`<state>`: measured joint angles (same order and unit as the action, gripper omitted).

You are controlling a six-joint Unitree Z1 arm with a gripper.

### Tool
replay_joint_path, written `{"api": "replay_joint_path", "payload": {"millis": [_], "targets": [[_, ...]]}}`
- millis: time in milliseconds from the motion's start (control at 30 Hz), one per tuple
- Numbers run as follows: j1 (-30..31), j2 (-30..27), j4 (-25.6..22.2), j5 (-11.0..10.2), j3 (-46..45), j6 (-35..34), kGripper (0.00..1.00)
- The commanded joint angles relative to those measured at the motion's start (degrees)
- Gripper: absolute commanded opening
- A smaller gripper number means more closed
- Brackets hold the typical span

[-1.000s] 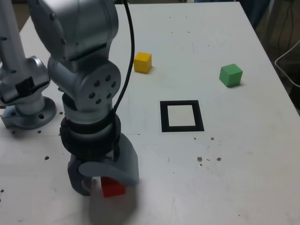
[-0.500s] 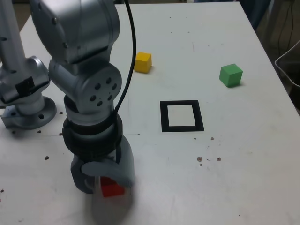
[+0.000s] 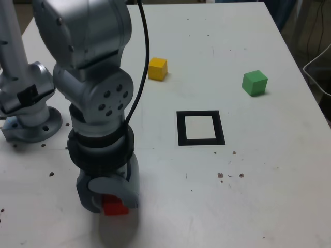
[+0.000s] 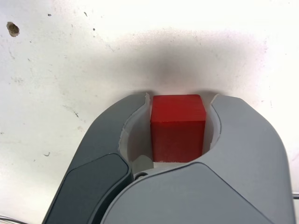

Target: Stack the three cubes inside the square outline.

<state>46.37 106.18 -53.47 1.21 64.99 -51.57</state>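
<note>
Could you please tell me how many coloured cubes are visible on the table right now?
3. The red cube sits between the gripper's jaws near the table's front edge; the yellow cube and green cube lie beyond the square outline. None appears hidden.

Red cube [image 3: 115, 207] low at front, yellow cube [image 3: 158, 68] and green cube [image 3: 255, 83] beyond empty square outline [image 3: 200, 128]

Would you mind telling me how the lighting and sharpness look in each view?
Wrist view: the red cube is sharp, a soft dark shadow lies on the table beyond it. Exterior view: even lighting, mild glare on the arm, the end effector slightly soft.
</note>
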Motion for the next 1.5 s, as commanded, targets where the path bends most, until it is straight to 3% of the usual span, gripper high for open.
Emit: {"api": "replay_joint_path", "payload": {"millis": [0,233,467,1000,1467], "targets": [[0.1,-0.6,-0.3,-0.2,0.1,-0.1,0.33],[-0.1,-3.4,-1.1,-2.7,-0.3,0.1,0.26],[-3.3,-6.8,-4.3,-5.7,0.7,2.6,0.26],[-24.7,-4.6,-13.0,-5.3,10.7,29.0,0.26],[-35.0,2.3,-12.2,-5.3,16.9,36.7,0.26]]}}
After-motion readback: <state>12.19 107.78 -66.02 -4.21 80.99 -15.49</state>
